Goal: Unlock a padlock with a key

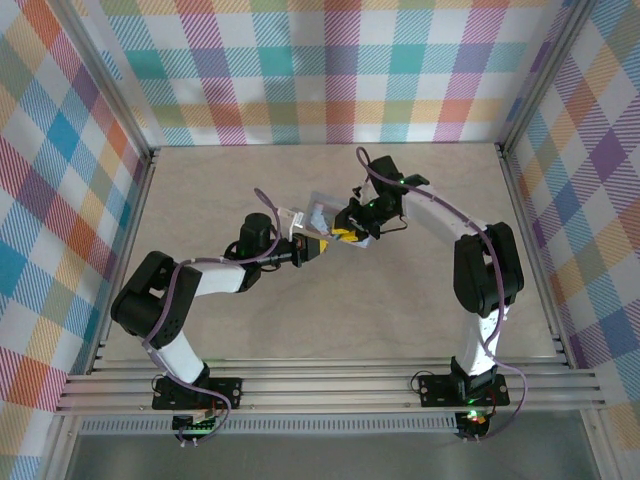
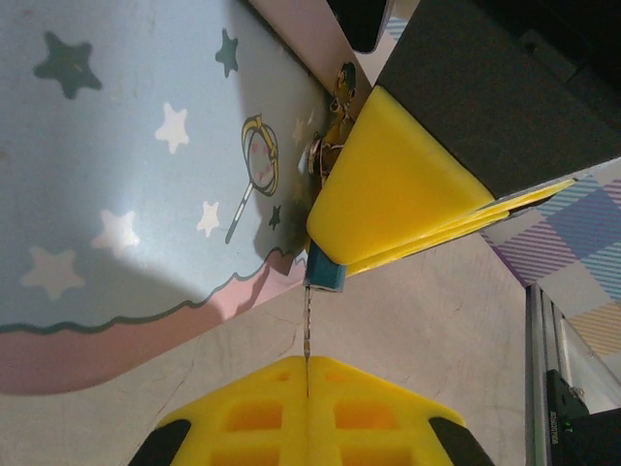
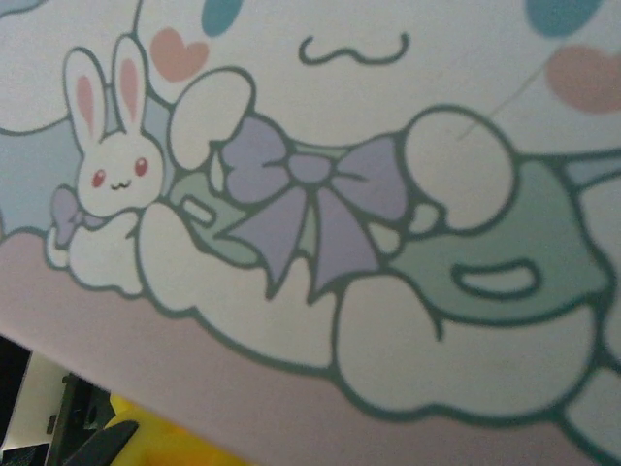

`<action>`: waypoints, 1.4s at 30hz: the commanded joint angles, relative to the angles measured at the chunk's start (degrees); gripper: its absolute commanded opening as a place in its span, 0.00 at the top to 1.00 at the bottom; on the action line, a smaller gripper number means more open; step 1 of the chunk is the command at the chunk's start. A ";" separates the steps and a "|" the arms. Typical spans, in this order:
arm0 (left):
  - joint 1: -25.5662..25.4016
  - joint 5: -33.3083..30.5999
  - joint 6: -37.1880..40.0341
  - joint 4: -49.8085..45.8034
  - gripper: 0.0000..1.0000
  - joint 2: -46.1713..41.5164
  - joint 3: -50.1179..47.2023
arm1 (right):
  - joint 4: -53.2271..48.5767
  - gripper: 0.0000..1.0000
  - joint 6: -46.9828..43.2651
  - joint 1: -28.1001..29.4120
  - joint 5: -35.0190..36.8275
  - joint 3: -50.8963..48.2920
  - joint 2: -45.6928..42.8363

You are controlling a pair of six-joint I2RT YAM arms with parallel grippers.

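Top ext. view: can see table (image 1: 250,320) w/ tin (image 1: 318,215) held up over it, approx. mid-width, toward far side. In L wrist view, can see tin's starry face close by, just beside the work; looks to be part of the job. Can see R pincer (image 2: 325,254) closed on lock (image 2: 325,270), w/ blue body poking out past yellow tips. Can see L pincer (image 2: 308,361) too, tips together, clamped on key (image 2: 308,320). Can find lock directly ahead of those tips, w/ key pointing at its end face, tip at or v. near it.

Re progress: would call it approx. halfway. Done: lock gripped, key gripped, both brought into line. Can't tell if key tip has entered; w/ much of blade showing, can't be fully in. Left to do, prob.: push key home, turn it, free shackle. Can't confirm shackle state, so can't call it unlocked.
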 commanded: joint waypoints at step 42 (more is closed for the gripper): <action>-2.91 -2.72 -5.20 8.03 1.00 1.91 3.17 | -1.25 1.00 -1.19 -0.25 -6.64 1.13 1.55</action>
